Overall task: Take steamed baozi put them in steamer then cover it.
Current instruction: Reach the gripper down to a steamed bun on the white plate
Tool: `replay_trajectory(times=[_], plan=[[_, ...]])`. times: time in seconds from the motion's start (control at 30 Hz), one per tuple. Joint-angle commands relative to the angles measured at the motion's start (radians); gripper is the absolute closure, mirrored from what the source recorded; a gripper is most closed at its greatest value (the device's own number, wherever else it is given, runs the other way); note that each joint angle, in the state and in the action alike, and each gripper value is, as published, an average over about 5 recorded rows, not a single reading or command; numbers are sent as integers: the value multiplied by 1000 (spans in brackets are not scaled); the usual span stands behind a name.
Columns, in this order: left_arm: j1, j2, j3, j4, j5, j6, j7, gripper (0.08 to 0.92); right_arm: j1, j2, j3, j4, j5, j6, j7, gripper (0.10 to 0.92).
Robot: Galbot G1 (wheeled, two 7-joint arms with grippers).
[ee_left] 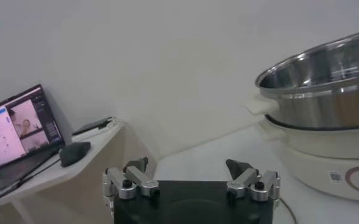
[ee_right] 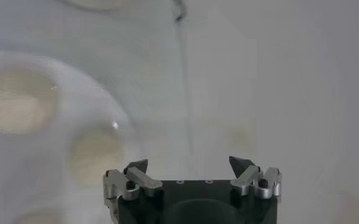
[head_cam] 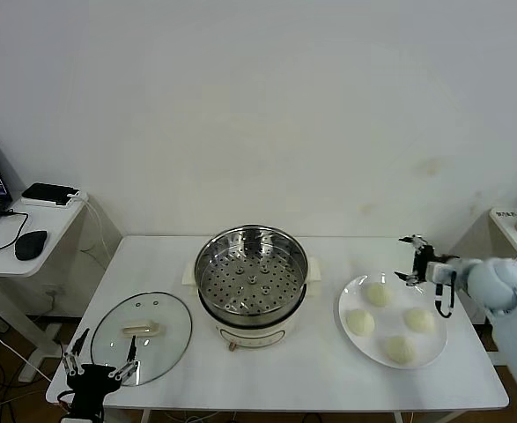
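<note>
No writing is readable. Four buns [head_cam: 378,294] lie on a plate [head_cam: 350,304] right of the steamer [head_cam: 251,269]; lid [head_cam: 141,337] left. Laptop [ee_left: 17,131], mouse [head_cam: 31,244] on side desk. Both grippers' [head_cam: 414,262] [head_cam: 99,357] jaws released, empty.

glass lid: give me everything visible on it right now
The glass lid is round and clear, with a thin metal rim and a cream bar handle at its centre. It lies flat, handle up, on the white table near the front-left corner, left of the steamer and apart from it. The open left gripper is raised near its front edge, not touching it.
</note>
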Motion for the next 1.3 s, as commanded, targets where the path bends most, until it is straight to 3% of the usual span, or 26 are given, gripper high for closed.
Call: replay_trajectory(times=[0.03,0.6,1.3], plan=[[-11,-1,-13,-4,11,13,10,177,319,-60,-350,-181,-16,41,-262,203],[-2,2,-30,-14,12,18,15,177,351,129,-474,-333,-23,-13,-234,203],[-8,0,-40,-5,11,15,13,177,361,197,-487,-463,-88,-48,-185,226]])
